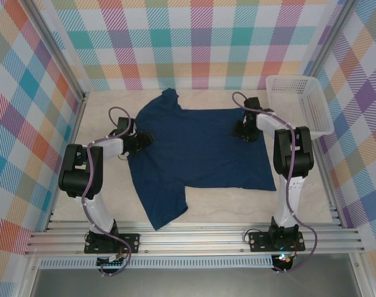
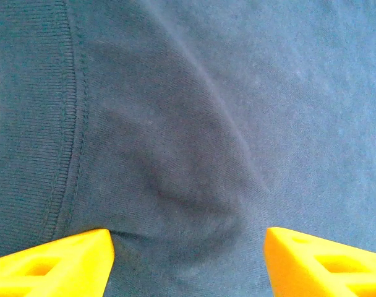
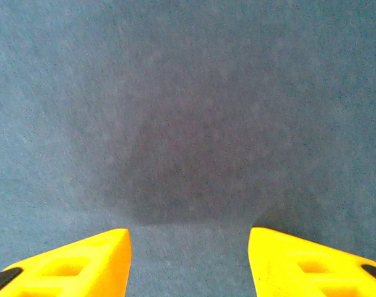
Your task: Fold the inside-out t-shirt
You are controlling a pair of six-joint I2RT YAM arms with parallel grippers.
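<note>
The left pincer (image 1: 143,141) and right pincer (image 1: 243,132), both open, flank the spread dark navy cloth t-shirt (image 1: 200,151), ready to grip opposite edges.

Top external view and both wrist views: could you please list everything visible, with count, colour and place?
t-shirt: one, dark navy, spread out on the middle of the table.
basket: one, white, far right corner.
table: one, pale wood, under everything.
walls: three, multicoloured plaid, left, far and right.
rails: a silver set, near edge.
arms: two, black and white, left and right, bases on the rails.
left gripper: one, yellow fingers, open over the shirt's left edge.
right gripper: one, yellow fingers, open over the shirt's far right corner.
</note>
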